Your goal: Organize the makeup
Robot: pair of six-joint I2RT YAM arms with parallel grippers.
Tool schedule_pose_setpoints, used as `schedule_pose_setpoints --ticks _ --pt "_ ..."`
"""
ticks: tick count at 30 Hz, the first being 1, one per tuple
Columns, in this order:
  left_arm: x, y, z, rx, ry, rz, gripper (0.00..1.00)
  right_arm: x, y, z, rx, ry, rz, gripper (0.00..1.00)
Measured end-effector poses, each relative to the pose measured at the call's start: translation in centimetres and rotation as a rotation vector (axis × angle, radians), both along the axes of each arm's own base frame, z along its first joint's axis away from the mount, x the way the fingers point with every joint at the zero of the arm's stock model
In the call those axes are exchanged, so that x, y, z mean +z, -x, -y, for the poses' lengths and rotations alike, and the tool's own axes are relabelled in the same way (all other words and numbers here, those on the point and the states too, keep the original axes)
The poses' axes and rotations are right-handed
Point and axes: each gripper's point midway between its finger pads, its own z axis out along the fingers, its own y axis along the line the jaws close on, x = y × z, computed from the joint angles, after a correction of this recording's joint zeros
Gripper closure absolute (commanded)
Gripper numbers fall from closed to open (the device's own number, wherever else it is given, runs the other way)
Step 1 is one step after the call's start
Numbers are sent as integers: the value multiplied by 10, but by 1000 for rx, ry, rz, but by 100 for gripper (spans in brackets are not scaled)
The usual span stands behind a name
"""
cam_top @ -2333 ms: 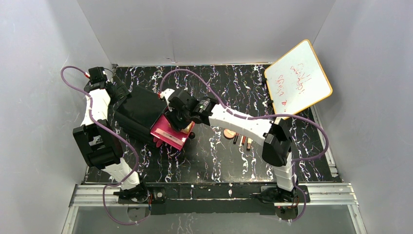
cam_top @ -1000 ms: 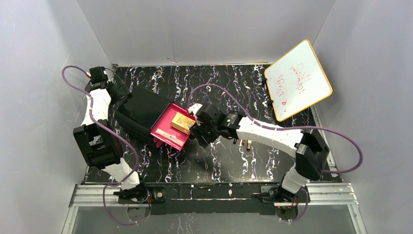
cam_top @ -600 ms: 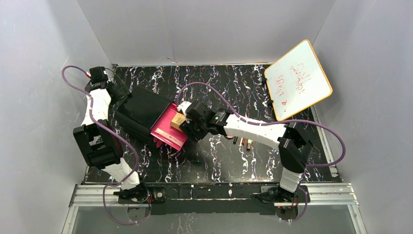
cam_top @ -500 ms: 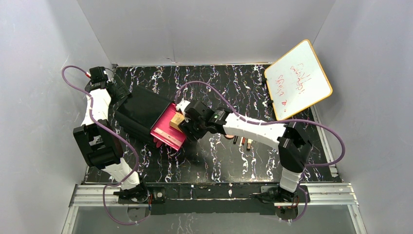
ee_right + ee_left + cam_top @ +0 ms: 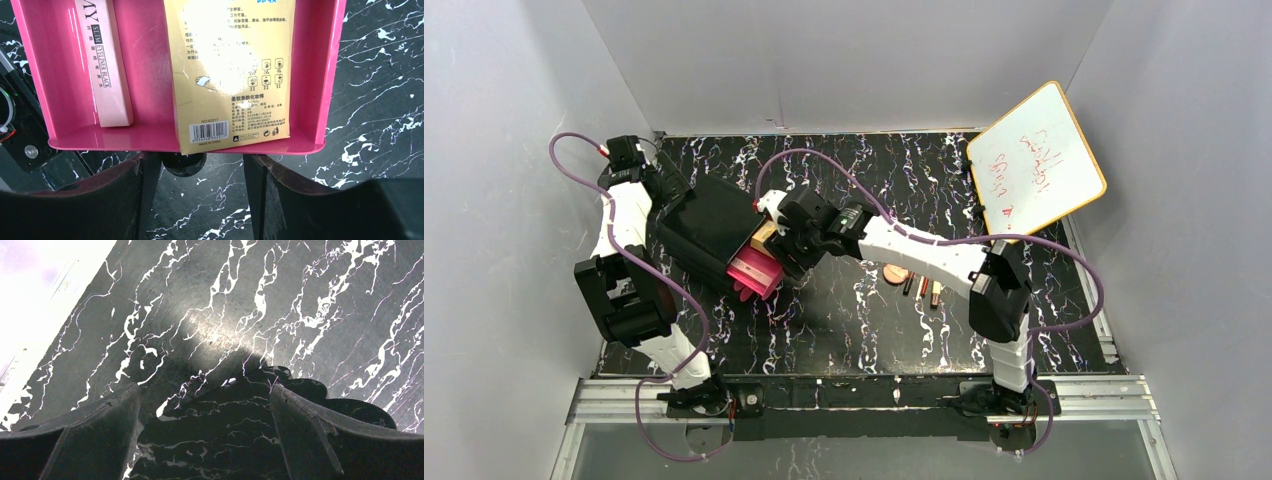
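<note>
From the top external view, the black box (image 5: 707,228) is seen on the left part of the worktop (image 5: 864,330), with its pink drawer (image 5: 752,272) drawn partly out. A corner of the yellow packet (image 5: 765,233) is seen inside the drawer, close to the mouth of the box. The right pincer (image 5: 789,258) is placed at the drawer's front edge. The left pincer (image 5: 667,192) is held at the far left corner of the box. The round peach compact (image 5: 895,274) is left on the worktop beneath the right forearm, and the thin pencils (image 5: 922,288) are laid just beside it. The orange-rimmed whiteboard (image 5: 1036,163) is propped at the far right.

From the left wrist, the left pincer (image 5: 205,440) is shown spread wide, and only marbled worktop (image 5: 225,300) is seen between its fingers (image 5: 95,435).

From the right wrist, the pink drawer (image 5: 327,75) is seen from above. The yellow packet (image 5: 230,75) is laid flat in its right half, and a pale pink eyeliner box (image 5: 107,65) is laid along the left wall. The right pincer (image 5: 200,161) is held spread at the drawer front. The black knob (image 5: 184,163) is seen between its fingers (image 5: 100,200), nearer the left one and not clamped.
</note>
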Motion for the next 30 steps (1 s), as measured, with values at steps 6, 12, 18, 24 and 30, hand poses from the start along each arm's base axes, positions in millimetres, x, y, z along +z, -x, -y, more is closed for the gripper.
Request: schedule_pose_setpoints --ticks 6,12,18,24,30 --pt "4 -5 -2 0 -7 25 2 -8 0 -6 7 18 -19 31" --pt "4 -6 -2 0 -8 26 2 -11 -1 -5 4 26 -17 30" --pt "3 -4 1 -9 1 19 1 14 -3 13 -29 15 39 29" --pt "2 -2 5 -18 9 6 2 91 -13 13 -56 -113 159 28" --pt "1 -1 6 -22 10 -2 2 113 -28 -5 -57 -170 221 29"
